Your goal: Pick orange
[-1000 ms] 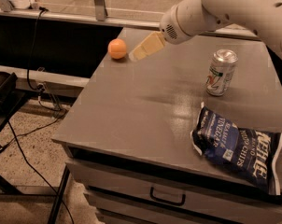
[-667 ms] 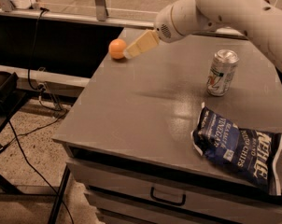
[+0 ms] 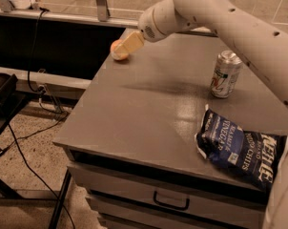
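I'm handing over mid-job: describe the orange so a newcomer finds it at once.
Start at the grey table with drawers and go to its far left corner. The orange sits there, with the gripper right at it, partly covering it. It is the only small round orange thing; the silver soda can and dark blue chip bag lie toward the right side.

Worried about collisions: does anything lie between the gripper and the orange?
Nothing, in the camera view: the gripper, at the far left corner of the table, overlaps the orange, no gap showing. The can and chip bag sit far right.
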`<state>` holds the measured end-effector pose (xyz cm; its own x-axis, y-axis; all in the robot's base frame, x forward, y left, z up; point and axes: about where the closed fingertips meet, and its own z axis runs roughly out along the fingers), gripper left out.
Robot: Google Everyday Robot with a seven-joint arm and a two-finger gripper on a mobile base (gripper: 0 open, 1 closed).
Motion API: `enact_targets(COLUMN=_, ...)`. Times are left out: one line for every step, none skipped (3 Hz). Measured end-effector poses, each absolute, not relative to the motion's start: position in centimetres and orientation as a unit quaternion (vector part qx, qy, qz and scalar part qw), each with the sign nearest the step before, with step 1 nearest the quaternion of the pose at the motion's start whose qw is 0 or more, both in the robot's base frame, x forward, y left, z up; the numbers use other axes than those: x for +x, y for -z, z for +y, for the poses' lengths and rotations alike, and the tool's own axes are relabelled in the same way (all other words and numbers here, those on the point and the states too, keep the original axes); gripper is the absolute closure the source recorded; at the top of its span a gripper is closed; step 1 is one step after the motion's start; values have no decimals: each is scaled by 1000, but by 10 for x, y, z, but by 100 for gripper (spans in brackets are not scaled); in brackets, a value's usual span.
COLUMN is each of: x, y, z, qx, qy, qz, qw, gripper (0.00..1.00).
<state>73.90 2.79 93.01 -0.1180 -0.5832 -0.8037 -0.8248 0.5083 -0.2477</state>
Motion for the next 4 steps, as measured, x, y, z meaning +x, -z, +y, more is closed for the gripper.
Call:
enact_targets(x=759, y=-910, z=52, qx=-468, qy=-153, qz=733, qw=469, gripper=0)
enact_targets(x=768, y=-898, z=63, qx=-458, qy=-164, qz=733, qw=475, gripper=0)
enact_targets(x=780, y=-878, z=70, qx=-444, qy=-170, qz=741, qw=475, gripper=1)
enact_targets(x=790, y=-861, z=74, qx=-435, qy=-171, qz=747, qw=473, gripper=17)
